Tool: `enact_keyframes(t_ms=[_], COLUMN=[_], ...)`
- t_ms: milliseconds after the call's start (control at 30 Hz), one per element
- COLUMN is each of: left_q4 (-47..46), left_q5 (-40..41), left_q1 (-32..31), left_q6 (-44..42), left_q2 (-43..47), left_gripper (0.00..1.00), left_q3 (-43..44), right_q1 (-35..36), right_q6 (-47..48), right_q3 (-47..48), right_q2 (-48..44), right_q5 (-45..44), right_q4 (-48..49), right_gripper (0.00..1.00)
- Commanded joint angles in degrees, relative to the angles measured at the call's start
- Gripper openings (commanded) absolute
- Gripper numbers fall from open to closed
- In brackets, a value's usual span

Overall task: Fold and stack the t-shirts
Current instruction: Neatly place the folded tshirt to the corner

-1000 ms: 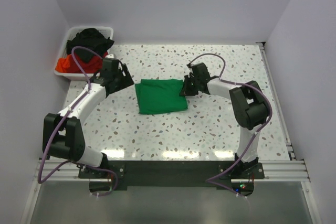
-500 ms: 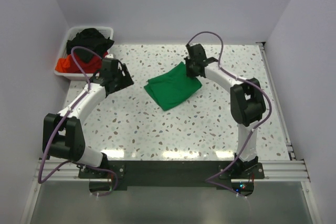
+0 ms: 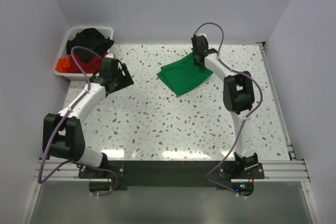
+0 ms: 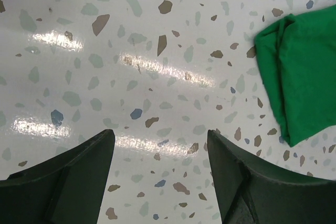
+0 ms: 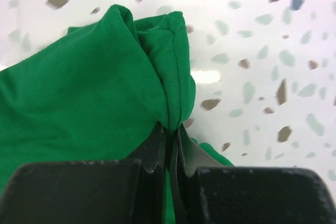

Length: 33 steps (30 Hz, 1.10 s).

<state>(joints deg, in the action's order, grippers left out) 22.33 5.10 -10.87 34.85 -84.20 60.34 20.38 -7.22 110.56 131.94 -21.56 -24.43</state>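
Top external view: the green t-shirt (image 3: 184,76), folded into a compact pad, lies on the speckled table (image 3: 157,124), right of centre and toward the far edge. It sits skewed to the table's sides.
Right side, grip: the right gripper (image 5: 170,129) has its jaws pressed together on a bunched fold at the shirt's edge. In the right wrist view the cloth rises in a ridge straight into the closed fingertips.
Right side, reach: the arm stretches toward the far side of the table, with its wrist over the shirt's far right corner. The rest of the shirt spreads out from there, toward the left and the near side.
Left side, grip: the left gripper (image 4: 157,140) has its fingers spread wide, with only bare table showing between them. It holds nothing.
Left side, position: it is over the left part of the table, well apart from the shirt. One corner of the green fabric shows at the right edge of the left wrist view.
Contact with table: the left fingers do not touch the surface.
Bin: the white bin (image 3: 70,38) stands at the far left corner.
Bin contents: the black t-shirt (image 3: 93,39) is heaped on top, and the red t-shirt (image 3: 71,64) hangs over the near rim.
Cables: a purple cable (image 3: 84,51) loops along each arm.
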Motion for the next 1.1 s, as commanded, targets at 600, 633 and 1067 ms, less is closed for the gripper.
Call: enact_keyframes(t_ms=[600,633,1067], left_q4=[0.61,0.61,1.14], left_q5=[-0.18,-0.18,-0.62], left_q1=[0.68,0.68,0.59], left_q6=[-0.40,-0.40,0.22], left_q2=[-2.54,-2.63,-4.30], left_gripper=[0.76,0.76,0.76], left_q3=[4.79,4.88,6.11], right_q1=[-16.95,-17.39,-22.75], right_q6=[2.12,2.39,9.68], right_q3=[14.42,14.50,15.65], right_q2=[6.40,6.49,8.51], right_q5=[-10.69,-11.04,-19.91], right_q4=[6.14,6.49,14.22], right_gripper=[0.00,0.00,0.00])
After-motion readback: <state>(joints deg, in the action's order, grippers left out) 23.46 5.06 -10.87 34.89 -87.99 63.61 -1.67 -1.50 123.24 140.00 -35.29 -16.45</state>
